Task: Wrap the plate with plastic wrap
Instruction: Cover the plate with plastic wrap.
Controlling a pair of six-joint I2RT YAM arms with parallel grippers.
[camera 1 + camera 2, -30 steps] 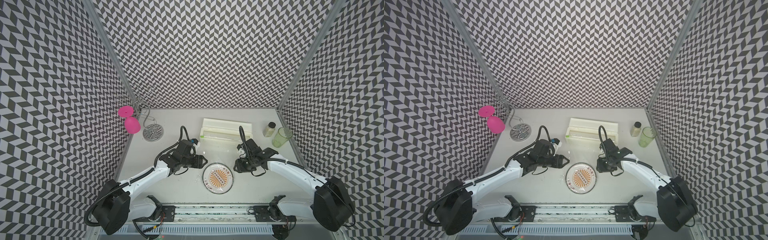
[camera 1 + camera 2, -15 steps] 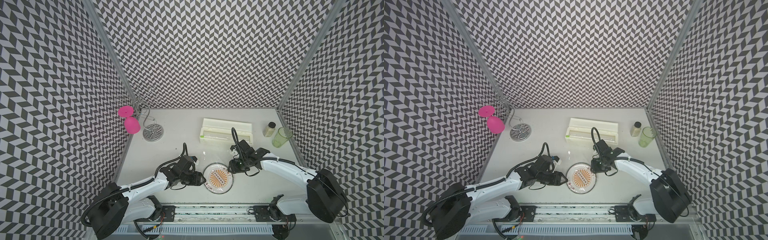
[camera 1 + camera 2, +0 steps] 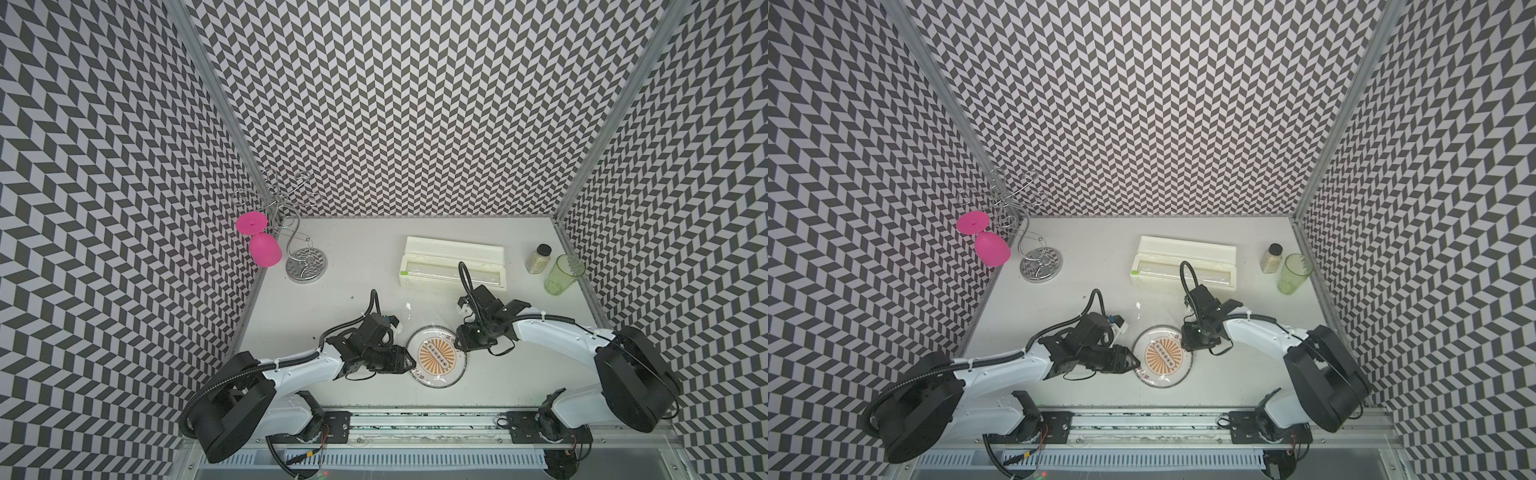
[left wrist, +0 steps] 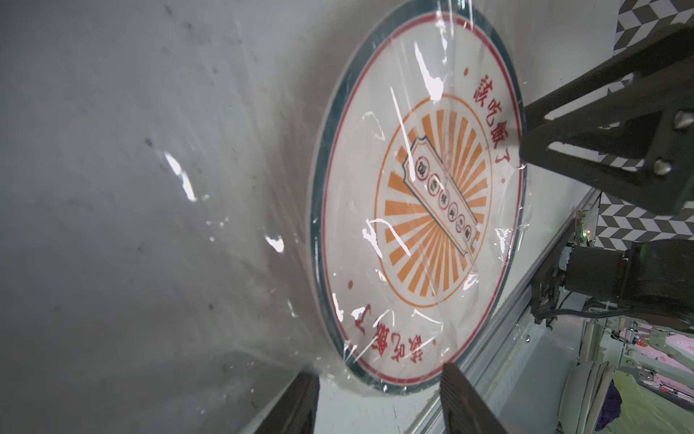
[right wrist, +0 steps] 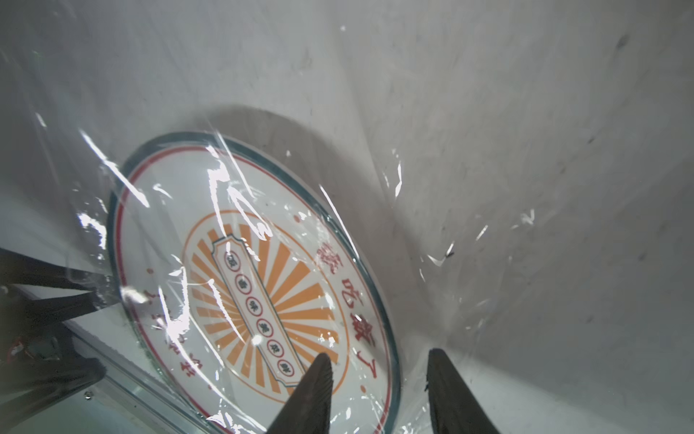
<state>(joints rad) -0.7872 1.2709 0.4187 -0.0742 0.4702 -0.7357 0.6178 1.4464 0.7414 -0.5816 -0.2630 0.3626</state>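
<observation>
While the left gripper [image 4: 379,372] is standing with its fingers apart astride one side of the plate [image 4: 417,210], and the right gripper [image 5: 379,355] is gaping likewise over the opposite side, neither is clamping anything; the plastic wrap [image 4: 233,240] is lying wrinkled over the plate and spilling onto the table [image 3: 353,249]. Closing here is probably risking a pinch on the rim itself, tipping or dragging the plate, or bunching the clingy film so it is peeling back rather than tucking under. The plate is sitting near the table's front edge between both arms; the pale, scuffed table is carrying the box [image 3: 453,266] behind, and chevron-patterned walls [image 3: 395,104] are enclosing three sides.
</observation>
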